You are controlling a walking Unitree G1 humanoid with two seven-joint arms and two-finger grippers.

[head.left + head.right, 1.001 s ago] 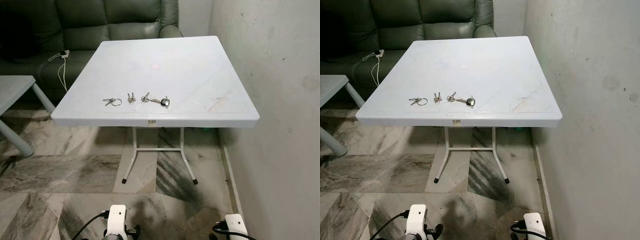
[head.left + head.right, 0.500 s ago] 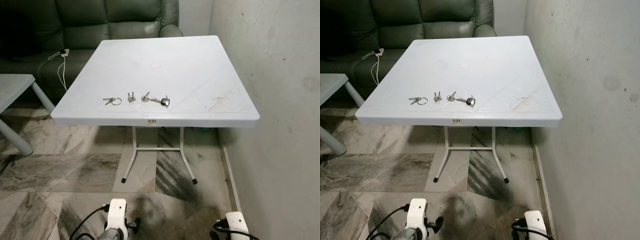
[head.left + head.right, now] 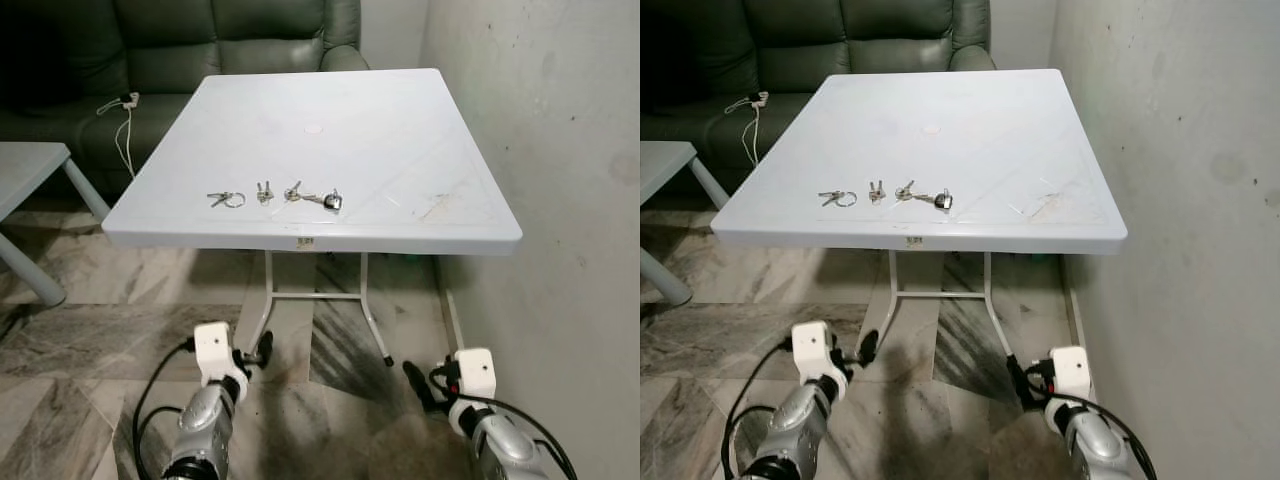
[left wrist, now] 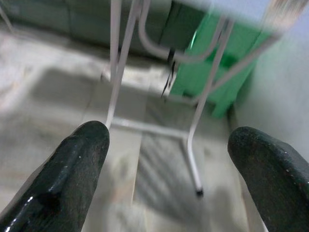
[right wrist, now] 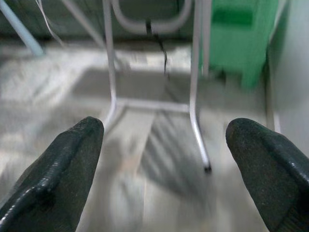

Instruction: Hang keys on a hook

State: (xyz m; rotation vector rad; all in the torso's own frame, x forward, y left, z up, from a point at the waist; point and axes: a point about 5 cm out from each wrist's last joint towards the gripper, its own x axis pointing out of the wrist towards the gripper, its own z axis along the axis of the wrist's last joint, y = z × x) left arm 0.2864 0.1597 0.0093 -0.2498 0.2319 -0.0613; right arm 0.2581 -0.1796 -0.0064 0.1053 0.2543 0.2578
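Note:
Three small bunches of keys lie in a row near the front edge of the white square table (image 3: pixel 400 140): one on a ring (image 3: pixel 226 199), a middle pair (image 3: pixel 263 193), and one with a dark fob (image 3: pixel 320 198). Both grippers are low in front of the table, below its top and well short of the keys. My left gripper (image 3: pixel 258 352) points toward the table legs, and in the left wrist view its fingers (image 4: pixel 72 169) are spread wide. My right gripper (image 3: pixel 418 385) is lower right, with its fingers (image 5: pixel 58 164) also wide apart and nothing between them.
The table stands against a rough white wall (image 3: pixel 560 150) on the right. A dark green sofa (image 3: pixel 200 40) with a white cable (image 3: pixel 122 130) is behind it. A second grey table (image 3: pixel 25 170) stands at the left. White table legs (image 4: pixel 116 72) and a green object (image 4: pixel 217 72) lie under the table.
Both arms have risen from the bottom edge of the eye views and now reach forward toward the space under the table. The keys have not moved.

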